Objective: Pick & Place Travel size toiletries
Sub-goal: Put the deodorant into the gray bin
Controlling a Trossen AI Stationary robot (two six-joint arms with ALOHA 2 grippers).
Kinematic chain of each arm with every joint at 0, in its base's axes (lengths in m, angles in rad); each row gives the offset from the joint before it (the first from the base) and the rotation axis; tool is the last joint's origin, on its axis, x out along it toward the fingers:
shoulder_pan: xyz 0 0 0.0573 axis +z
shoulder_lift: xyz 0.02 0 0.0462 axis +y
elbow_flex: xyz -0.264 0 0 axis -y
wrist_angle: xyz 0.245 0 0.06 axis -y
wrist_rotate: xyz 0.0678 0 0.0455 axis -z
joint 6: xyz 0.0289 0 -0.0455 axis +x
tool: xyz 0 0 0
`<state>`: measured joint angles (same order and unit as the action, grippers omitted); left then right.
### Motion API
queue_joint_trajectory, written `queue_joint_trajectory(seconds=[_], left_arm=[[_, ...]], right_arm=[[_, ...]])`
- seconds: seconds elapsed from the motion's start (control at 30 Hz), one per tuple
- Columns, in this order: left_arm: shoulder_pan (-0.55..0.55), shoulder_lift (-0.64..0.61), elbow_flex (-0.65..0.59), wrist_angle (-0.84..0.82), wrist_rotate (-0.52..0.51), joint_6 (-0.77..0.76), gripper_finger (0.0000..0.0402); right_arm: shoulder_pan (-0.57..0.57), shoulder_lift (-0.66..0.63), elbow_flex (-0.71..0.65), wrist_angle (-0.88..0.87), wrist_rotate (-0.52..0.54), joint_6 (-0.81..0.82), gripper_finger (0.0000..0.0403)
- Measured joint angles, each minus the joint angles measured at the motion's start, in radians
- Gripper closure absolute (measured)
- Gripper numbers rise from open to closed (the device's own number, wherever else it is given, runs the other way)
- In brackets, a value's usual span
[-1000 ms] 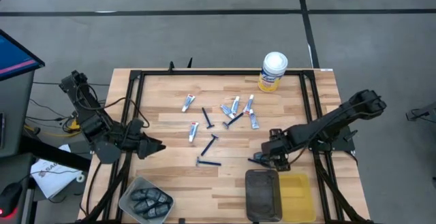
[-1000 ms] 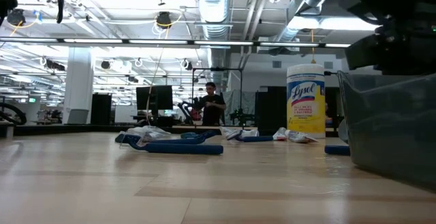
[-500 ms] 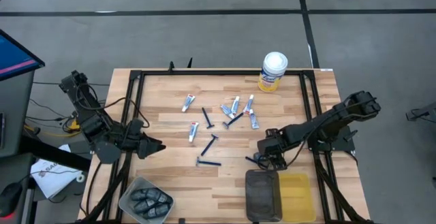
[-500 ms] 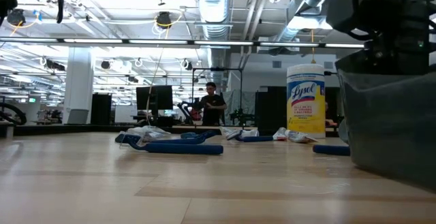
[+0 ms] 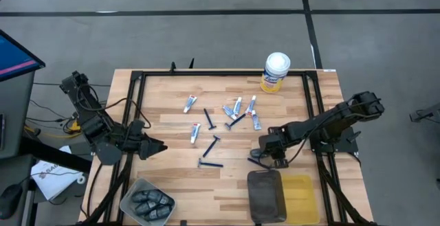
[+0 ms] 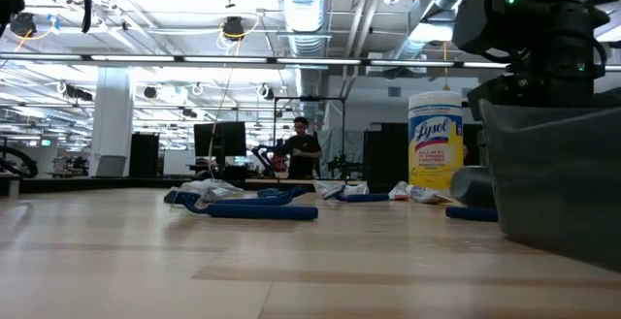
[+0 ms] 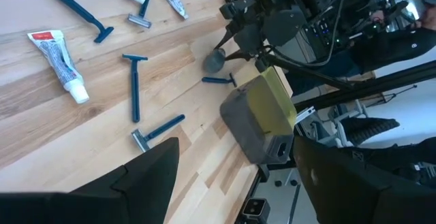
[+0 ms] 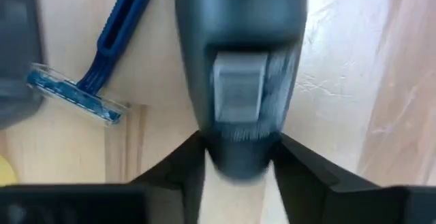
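Note:
Small white tubes (image 5: pixel 195 132) and slim blue razors (image 5: pixel 211 145) lie scattered flat on the wooden table (image 5: pixel 165 109). My right gripper (image 5: pixel 267 149) points down at the near right, shut on a dark grey oblong piece (image 8: pixel 238 47). That piece also shows in the left wrist view (image 7: pixel 214 59) and the low view (image 6: pixel 473 185). One razor (image 8: pixel 88 81) lies just beside it. My left gripper (image 5: pixel 155 145) waits open above the table's left edge, holding nothing. My right gripper pinches the dark grey piece between its two fingers (image 8: pixel 283 149) at one end (image 8: pixel 238 139). The fingers come from above, pointing down. The piece stretches away along the table; whether it rests on the wood or hangs just clear, I cannot tell.
A dark grey tray (image 5: pixel 265 195) and a yellow tray (image 5: pixel 300 195) stand at the near right, close to my right gripper. A clear bin (image 5: pixel 146 202) with dark pieces sits at the near left. A yellow canister (image 5: pixel 275 71) stands at the far right. A person (image 6: pixel 301 149) is far behind.
My right gripper has gone a little toward the table's left edge and lower, beside the razor near the dark tray. In the low view the dark grey piece has come into sight left of the tray, where only the razor showed before.

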<state>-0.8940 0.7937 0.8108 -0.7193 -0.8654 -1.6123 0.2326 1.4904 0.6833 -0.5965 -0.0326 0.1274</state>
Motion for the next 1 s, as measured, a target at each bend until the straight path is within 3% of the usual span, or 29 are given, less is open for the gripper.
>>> queue_joint_trajectory(seconds=[0.4, 0.53, 0.7, 0.83, 1.0], left_arm=[[0.000, 0.000, 0.000, 0.003, -0.087, 0.010, 0.0116], [0.000, 0.000, 0.000, 0.002, -0.098, 0.010, 0.0116], [0.025, 0.012, 0.000, 0.003, -0.070, 0.054, 0.0116], [0.124, 0.056, 0.000, 0.058, 0.080, 0.309, 0.0116], [0.354, 0.155, 0.000, 0.314, 0.289, 0.768, 0.0114]], right_arm=[[-0.082, -0.226, 0.000, -0.034, 0.001, 0.027, 0.0400], [-0.125, -0.274, 0.025, -0.032, 0.004, 0.136, 0.0365], [-0.145, -0.256, 0.114, -0.018, 0.031, 0.162, 0.0290], [-0.145, -0.252, 0.195, -0.007, 0.032, 0.161, 0.0227], [-0.125, -0.276, 0.275, -0.010, 0.033, 0.162, 0.0173]])
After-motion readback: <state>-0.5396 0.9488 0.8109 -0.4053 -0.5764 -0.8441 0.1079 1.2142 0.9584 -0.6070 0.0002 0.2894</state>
